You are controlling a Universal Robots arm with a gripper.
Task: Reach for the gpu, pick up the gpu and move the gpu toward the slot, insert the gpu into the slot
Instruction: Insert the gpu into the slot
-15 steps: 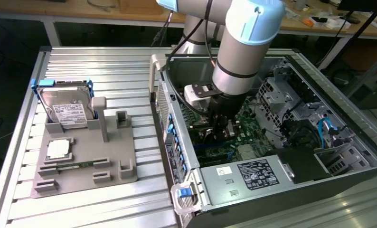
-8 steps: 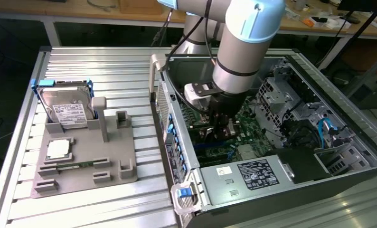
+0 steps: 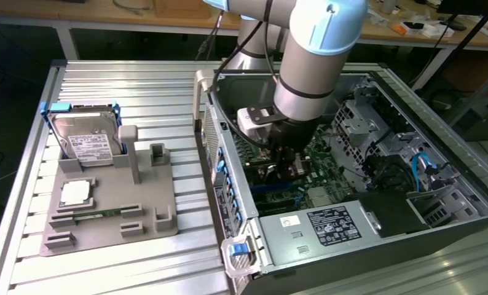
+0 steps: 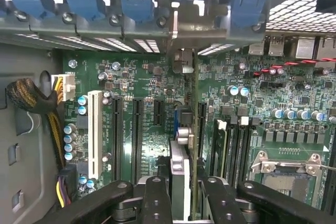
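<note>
Gripping gpu [image 4: 195,129] edge-on, gripper [image 4: 181,195] clamped lower centre of frame; card judged light, stiff, fragile; hold by edges.

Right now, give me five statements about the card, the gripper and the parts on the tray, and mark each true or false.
1. The gripper holds the graphics card edge-on above the motherboard. True.
2. The arm reaches down into the open computer case. True.
3. The hard drive lies inside the case. False: it stands on the grey tray outside it.
4. The processor socket is covered by a cooler. False: it is bare.
5. The card lies on the grey tray. False: it is inside the case, in the gripper.
</note>
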